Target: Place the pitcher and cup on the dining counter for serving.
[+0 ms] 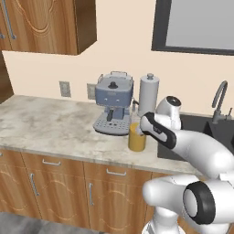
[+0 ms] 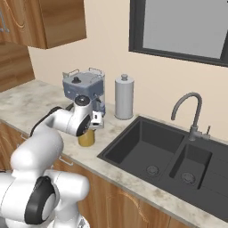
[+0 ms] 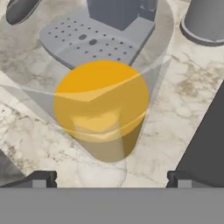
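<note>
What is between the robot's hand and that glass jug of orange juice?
Nothing visible. The open hand hangs right above the clear glass pitcher of orange juice, its two fingertips spread to either side. The grey-blue coffee machine and the grey cylindrical canister stand behind the pitcher, not in the path.

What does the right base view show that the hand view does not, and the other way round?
Right base view alone: the faucet, the whole double sink, the window, the wall cabinet, and the arm reaching over the counter.

Hand view alone: a look down into the pitcher, with the juice surface, and the open gripper, a fingertip at each side below it.

Both: the pitcher, the coffee machine, the grey canister and the marble counter.
</note>
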You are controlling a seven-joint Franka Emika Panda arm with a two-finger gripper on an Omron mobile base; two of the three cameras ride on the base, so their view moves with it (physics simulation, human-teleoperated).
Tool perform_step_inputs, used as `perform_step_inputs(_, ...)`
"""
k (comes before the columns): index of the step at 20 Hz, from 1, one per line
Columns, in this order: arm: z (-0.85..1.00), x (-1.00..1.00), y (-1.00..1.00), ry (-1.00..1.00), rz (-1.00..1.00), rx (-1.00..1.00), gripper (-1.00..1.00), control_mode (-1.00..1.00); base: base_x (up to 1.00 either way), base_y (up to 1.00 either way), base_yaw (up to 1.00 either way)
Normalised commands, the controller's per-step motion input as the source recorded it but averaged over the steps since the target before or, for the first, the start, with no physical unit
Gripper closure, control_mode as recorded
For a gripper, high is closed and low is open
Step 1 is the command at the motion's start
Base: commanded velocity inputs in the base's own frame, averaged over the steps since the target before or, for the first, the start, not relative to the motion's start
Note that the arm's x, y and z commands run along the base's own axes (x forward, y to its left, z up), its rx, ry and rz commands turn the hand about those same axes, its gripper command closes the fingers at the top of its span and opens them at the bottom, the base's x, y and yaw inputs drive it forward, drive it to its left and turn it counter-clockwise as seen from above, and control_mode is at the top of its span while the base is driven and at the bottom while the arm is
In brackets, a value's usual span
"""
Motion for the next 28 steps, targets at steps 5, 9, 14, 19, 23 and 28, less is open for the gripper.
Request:
perform_step_inputs(5,-0.10,0.24,0.00,0.00,0.00,0.00,-1.00,-1.00,0.00,0.00,0.00)
perform_step_inputs(9,-0.10,0.17,0.00,0.00,0.00,0.00,1.00,-1.00,0.00,0.00,0.00)
perform_step_inputs(14,-0.01,0.03,0.00,0.00,0.00,0.00,1.00,-1.00,0.00,0.00,0.00)
perform_step_inputs(19,0.00,-0.11,0.00,-0.02,0.00,0.00,1.00,-1.00,0.00,0.00,0.00)
perform_step_inputs(23,0.31,-0.47,0.00,-0.13,0.00,0.00,1.00,-1.00,0.00,0.00,0.00)
perform_step_inputs(28,0.81,-0.71,0.10,-0.19,0.00,0.00,1.00,-1.00,0.00,0.00,0.00)
